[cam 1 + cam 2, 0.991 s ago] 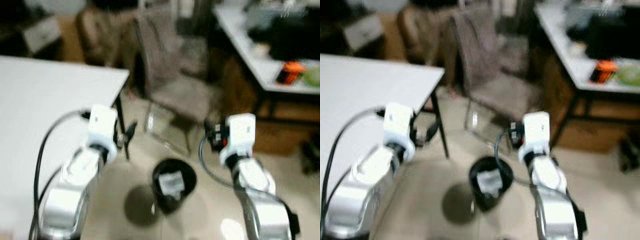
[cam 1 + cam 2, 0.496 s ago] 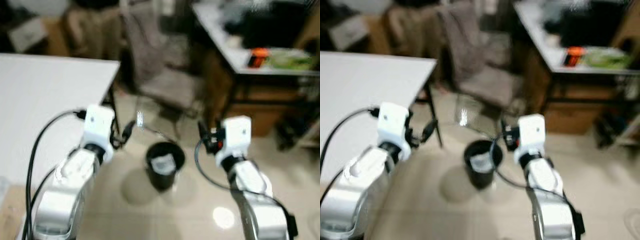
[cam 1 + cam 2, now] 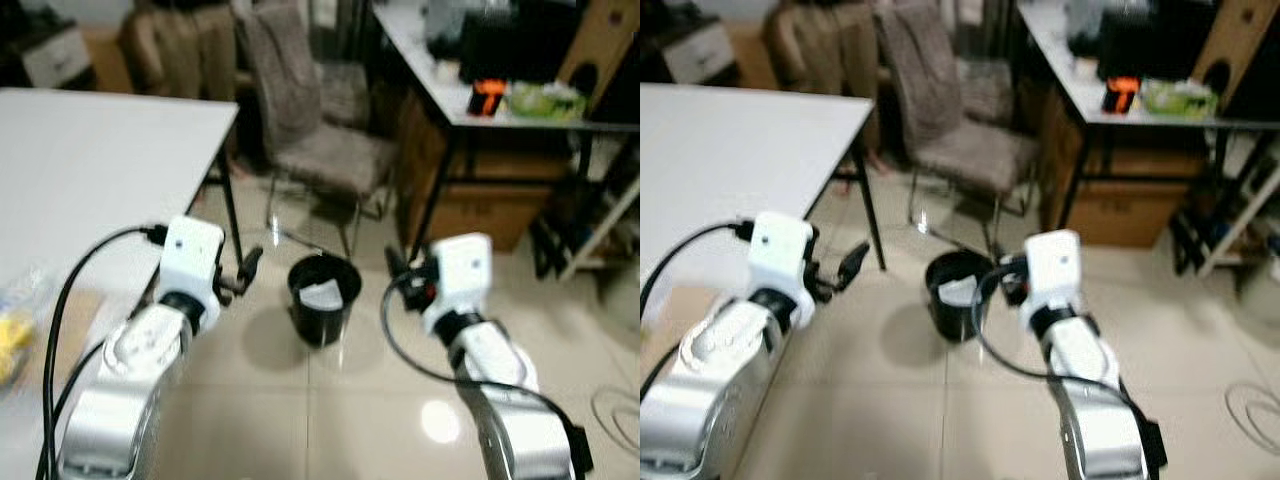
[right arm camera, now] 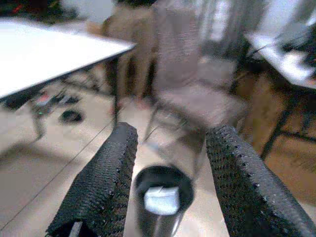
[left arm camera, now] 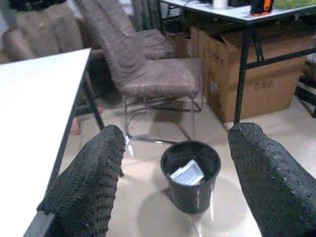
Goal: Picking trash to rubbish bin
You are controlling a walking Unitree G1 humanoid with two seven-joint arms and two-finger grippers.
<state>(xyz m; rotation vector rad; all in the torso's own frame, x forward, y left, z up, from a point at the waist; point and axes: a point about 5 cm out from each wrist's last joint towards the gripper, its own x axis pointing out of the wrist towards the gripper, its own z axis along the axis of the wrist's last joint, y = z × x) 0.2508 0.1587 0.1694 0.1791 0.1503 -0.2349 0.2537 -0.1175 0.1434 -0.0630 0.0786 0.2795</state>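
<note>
Compared with 1.0 s ago the whole head view has shifted: the bin (image 3: 323, 298) now sits higher and smaller in frame, farther ahead of both grippers, and the picture is sharper; this reads as camera motion, not a move of the bin. Left gripper (image 5: 170, 173) is held forward over the floor, fingers (image 5: 91, 182) wide apart, nothing between them. Right gripper (image 4: 170, 182) is likewise raised, fingers (image 4: 103, 182) spread and empty. The bin stands on the tile floor (image 3: 300, 400) ahead of and between the two grippers, apart from both, with a pale piece of trash (image 5: 187, 172) lying inside it. Beyond the bin is a grey chair (image 3: 310, 130); its metal legs come down just behind the bin. A white table (image 3: 90, 150) lies to the left gripper's outer side, one black leg near that gripper. Past the right gripper stands a desk (image 3: 450, 70) with a cardboard box (image 5: 247, 74) beneath.
</note>
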